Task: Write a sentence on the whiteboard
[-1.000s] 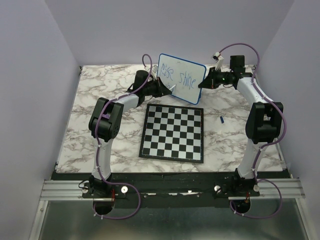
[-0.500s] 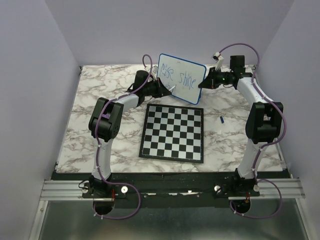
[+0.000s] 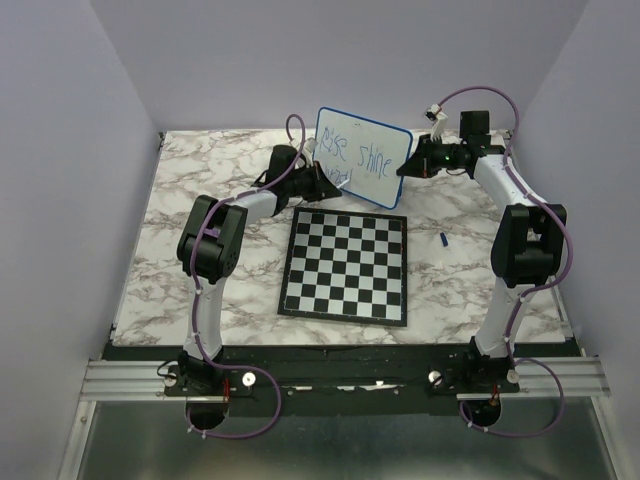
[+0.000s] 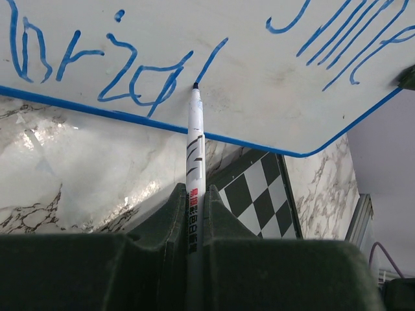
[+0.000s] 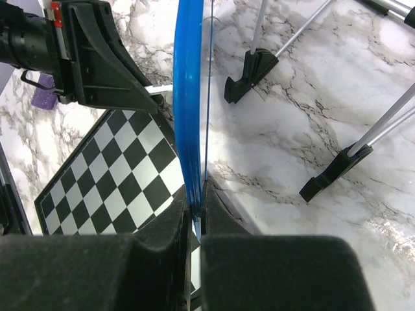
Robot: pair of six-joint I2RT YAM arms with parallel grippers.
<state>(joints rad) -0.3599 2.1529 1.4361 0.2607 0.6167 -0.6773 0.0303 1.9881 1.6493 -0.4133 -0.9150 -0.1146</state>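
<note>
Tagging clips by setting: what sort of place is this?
Probably a lab robot cell: plain walls enclose a marble-patterned table, the left arm and right arm are bolted to a metal rail, and the props are a chessboard and whiteboard.

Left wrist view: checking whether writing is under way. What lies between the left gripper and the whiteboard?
Only the marker: it is held in the left gripper, its tip touching the whiteboard face, as the left wrist view shows.

Blue-rimmed whiteboard (image 3: 364, 156) upright, tilted, blue sentence (image 3: 352, 157) in two lines
</note>
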